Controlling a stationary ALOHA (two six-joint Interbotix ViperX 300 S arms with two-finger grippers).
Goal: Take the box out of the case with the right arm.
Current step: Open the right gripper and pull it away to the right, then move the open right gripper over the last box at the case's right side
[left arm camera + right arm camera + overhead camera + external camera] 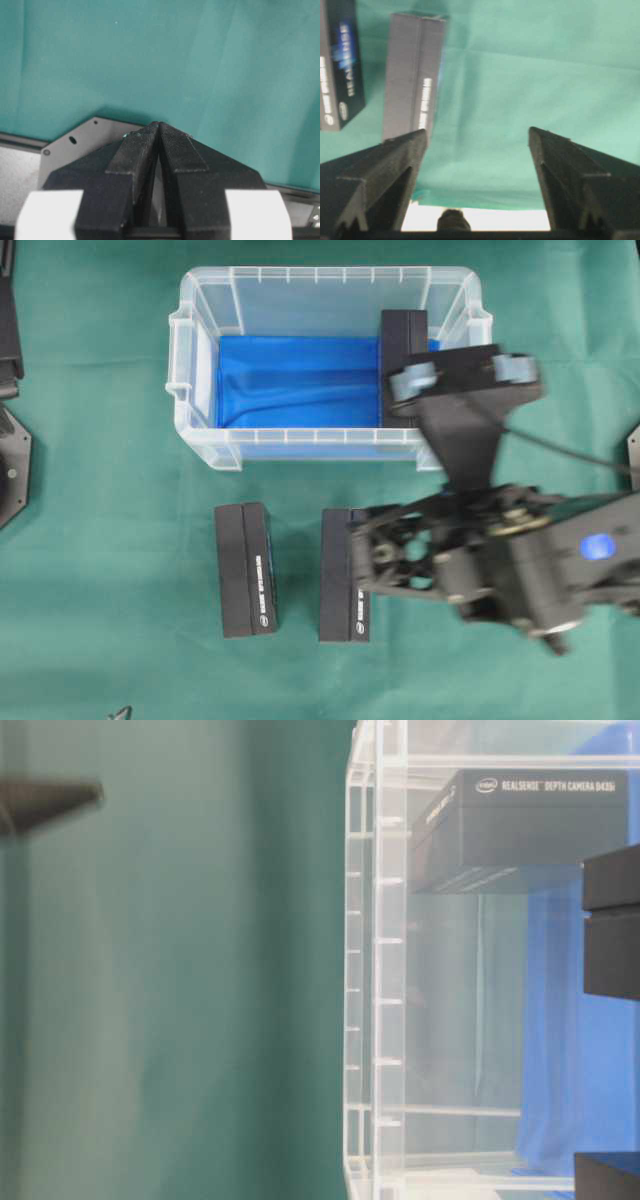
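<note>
The clear case [205,370] with its blue floor stands at the back of the green cloth. One black box [403,345] stands on edge inside it at the right end, partly covered by the right arm [560,560]; its printed side [520,830] shows through the case wall [375,970]. My right gripper [353,555] hangs outside the case, in front of it, above a box lying on the cloth. In its wrist view it [477,131] is open, with only cloth between the fingers. My left gripper [159,125] is shut and empty over its base plate.
Two black boxes lie side by side on the cloth in front of the case, one on the left [247,570] and one [340,580] under the right gripper; both [415,75] [340,65] show in the right wrist view. Left arm parts [12,465] sit at the left edge.
</note>
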